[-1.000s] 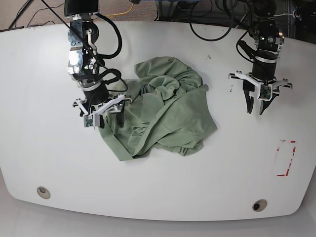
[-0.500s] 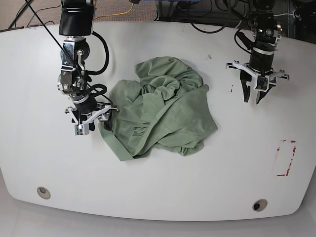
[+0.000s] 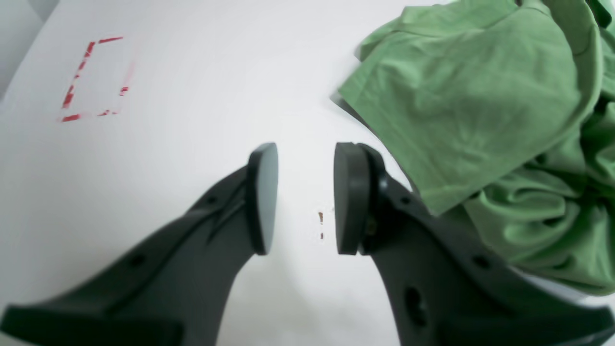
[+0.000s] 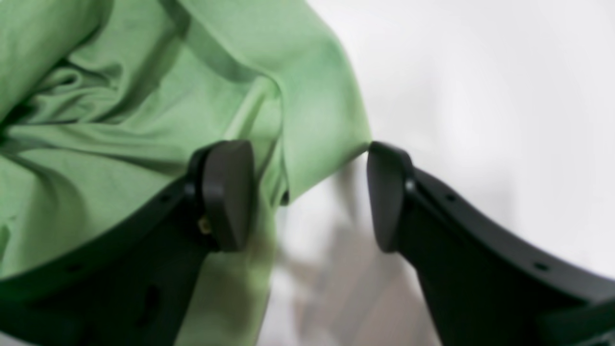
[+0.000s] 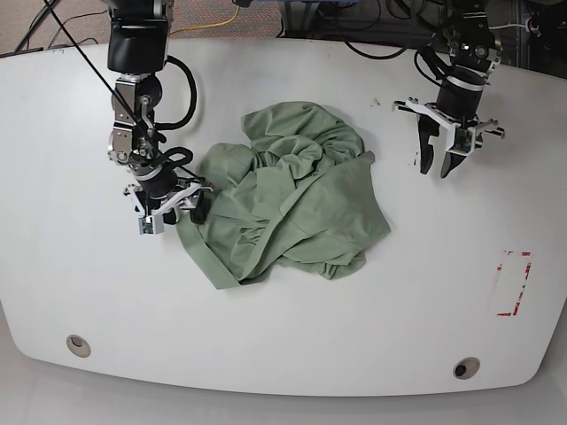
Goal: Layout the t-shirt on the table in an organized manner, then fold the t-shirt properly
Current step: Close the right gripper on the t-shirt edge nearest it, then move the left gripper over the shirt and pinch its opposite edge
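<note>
- the plain pale sage-green cotton t-shirt point(image 5: 288, 190) lay crumpled in a heap near the middle of the large glossy white tabletop point(image 5: 292, 345), folds piled toward the far side and a flatter flap spread toward the near side — not yet laid out at all.
- our right gripper point(image 5: 168, 208) sat at the heap's edge on the base view's left; its wrist view showed the jaws parted wide, one pad over the cloth and the other over bare table, with a hem corner of the shirt point(image 4: 331, 158) between them but nothing clamped.
- our left gripper point(image 5: 446, 164) hung over bare table well apart from the cloth, its jaws parted by a moderate gap and holding nothing.
- we judged the fabric light, soft and limp: it would drape and drag rather than keep shape, so a pinch on a hem or sleeve corner should serve better than a grab into the bunched middle.
- the edge nearest each gripper looked the sensible hold — the corner between the right jaws, and the flat flap's border point(image 3: 384, 158) seen from the left wrist.
- open white surface lay all round the heap, widest toward the near edge; the red tape rectangle outline point(image 5: 512, 283) and the two round grommet holes point(image 5: 78, 344) lay clear of the cloth.
</note>
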`<move>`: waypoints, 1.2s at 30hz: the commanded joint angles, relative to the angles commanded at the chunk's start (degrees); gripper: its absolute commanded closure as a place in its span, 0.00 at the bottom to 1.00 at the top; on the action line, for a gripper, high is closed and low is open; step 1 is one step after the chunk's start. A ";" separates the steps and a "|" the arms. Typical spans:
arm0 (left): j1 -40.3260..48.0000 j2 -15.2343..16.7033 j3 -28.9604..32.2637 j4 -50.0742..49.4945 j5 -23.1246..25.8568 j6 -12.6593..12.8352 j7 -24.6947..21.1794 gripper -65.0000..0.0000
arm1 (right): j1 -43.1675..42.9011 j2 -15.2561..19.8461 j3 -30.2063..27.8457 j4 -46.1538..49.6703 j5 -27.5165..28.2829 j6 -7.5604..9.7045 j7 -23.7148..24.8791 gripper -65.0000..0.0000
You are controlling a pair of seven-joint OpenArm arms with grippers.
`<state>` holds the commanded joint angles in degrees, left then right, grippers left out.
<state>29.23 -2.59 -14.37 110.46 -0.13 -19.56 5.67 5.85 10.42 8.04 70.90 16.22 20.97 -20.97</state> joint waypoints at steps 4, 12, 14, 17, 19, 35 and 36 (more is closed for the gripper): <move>0.09 0.09 0.00 0.00 0.00 0.00 0.00 0.72 | -0.09 -1.41 0.09 0.00 -0.18 1.14 0.00 0.45; 0.09 0.09 0.00 0.00 0.00 0.00 0.00 0.72 | 0.00 -2.29 -0.09 -0.09 -0.35 1.58 0.00 0.53; 0.18 0.09 0.00 0.00 0.00 0.00 0.00 0.72 | 0.18 -2.29 -0.09 -0.09 -0.35 1.58 0.00 0.68; 0.18 0.09 0.00 0.00 0.00 -0.09 0.00 0.72 | 0.26 -2.29 -0.09 -0.09 -0.35 1.58 0.00 0.93; 0.18 0.09 0.00 -0.18 0.00 -0.09 0.00 0.72 | 0.26 -2.29 -0.09 -0.09 -0.35 1.58 -0.09 1.00; 0.26 0.09 0.09 -0.35 -7.91 -17.49 13.01 0.72 | -0.09 -2.02 -0.09 0.18 -0.44 1.58 -0.18 1.00; 0.44 0.09 0.09 -0.44 -7.91 -18.11 13.63 0.72 | -0.09 -2.02 -0.09 0.18 -0.44 1.58 -0.18 1.00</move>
<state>29.67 -2.51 -14.29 110.02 -8.04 -37.67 19.30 5.76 8.40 7.96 71.08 15.78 22.55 -21.14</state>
